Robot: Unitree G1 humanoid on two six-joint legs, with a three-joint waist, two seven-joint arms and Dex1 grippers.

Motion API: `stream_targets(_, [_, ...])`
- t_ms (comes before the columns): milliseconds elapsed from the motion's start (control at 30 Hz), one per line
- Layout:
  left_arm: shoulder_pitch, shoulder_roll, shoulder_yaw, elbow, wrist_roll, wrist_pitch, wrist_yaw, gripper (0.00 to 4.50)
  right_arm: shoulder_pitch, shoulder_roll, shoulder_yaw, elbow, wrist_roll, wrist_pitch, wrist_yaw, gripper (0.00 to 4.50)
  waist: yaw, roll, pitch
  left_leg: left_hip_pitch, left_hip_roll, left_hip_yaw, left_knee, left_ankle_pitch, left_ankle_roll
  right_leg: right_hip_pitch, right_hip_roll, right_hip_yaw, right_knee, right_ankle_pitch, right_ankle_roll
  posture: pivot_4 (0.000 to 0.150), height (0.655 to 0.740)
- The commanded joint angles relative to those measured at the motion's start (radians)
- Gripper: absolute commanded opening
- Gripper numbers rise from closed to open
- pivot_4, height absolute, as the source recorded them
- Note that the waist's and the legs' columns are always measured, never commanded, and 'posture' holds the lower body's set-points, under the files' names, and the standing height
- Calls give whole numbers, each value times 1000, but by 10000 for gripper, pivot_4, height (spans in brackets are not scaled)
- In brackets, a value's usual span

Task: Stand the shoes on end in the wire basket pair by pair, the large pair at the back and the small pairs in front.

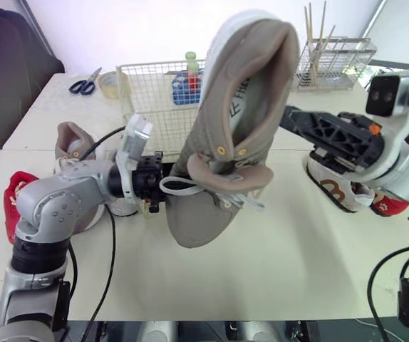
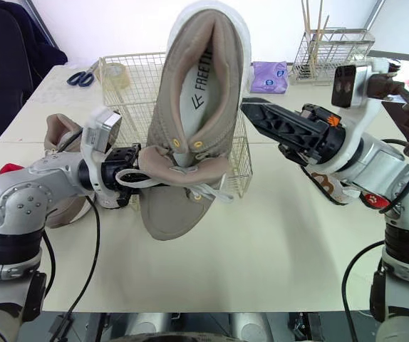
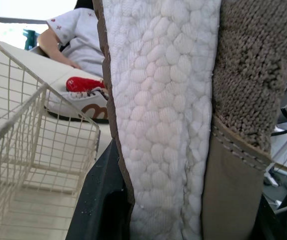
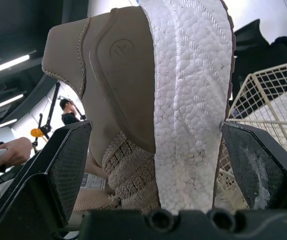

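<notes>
Cream table (image 1: 297, 263), white wall (image 1: 119, 28) behind. Tan shoe (image 2: 190, 142) held on end above the table, in front of the wire basket (image 1: 154, 100); insole reads "FREE…". Left gripper (image 1: 151, 187) pinches its forefoot; right gripper (image 4: 153, 132) is spread astride the heel.

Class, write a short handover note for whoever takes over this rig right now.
Left gripper: shut on the large tan shoe, held on end, toe down, in front of the wire basket.
Right gripper: open, straddling its heel.
Other tan shoe and red shoe lie left; white shoe and second red shoe right.
Done: no shoe seen in the basket.
To do: every pair.
</notes>
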Motion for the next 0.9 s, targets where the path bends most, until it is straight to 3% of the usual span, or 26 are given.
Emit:
stream_targets(33, [-7,9,-13,-41,-2,-17,-25,10630,-58,39,16,-17,-13,-6,-12,44460,-1,0,0,0,0,0,0,0,0,0,0,0,0,0,0,1500,7400])
stream_targets(200, [-2,4,-27,-40,14,-34,-30,10630,-60,45,41,-43,-80,23,-2,44460,2,0,0,-1,0,0,0,0,0,0,0,0,-1,0,0,1500,7400])
stream_targets(467, [-35,-7,36,-33,-73,-1,-10,10630,-21,10,21,-49,-170,53,72,44460,0,0,0,-1,0,-1,0,0,0,0,0,0,-1,0,0,1500,7400])
stream_targets(700, [-44,23,73,-5,-88,-5,-4,10630,35,-39,-47,-35,-172,80,152,44460,1,0,0,-1,-1,-1,0,0,0,0,0,0,-1,0,0,1500,7400])
stream_targets(900, [-59,3,53,-4,-86,-8,-3,10630,49,27,15,-112,-117,91,119,44460,-2,0,0,-1,-1,-1,0,0,0,0,0,0,-1,0,0,1500,7400])
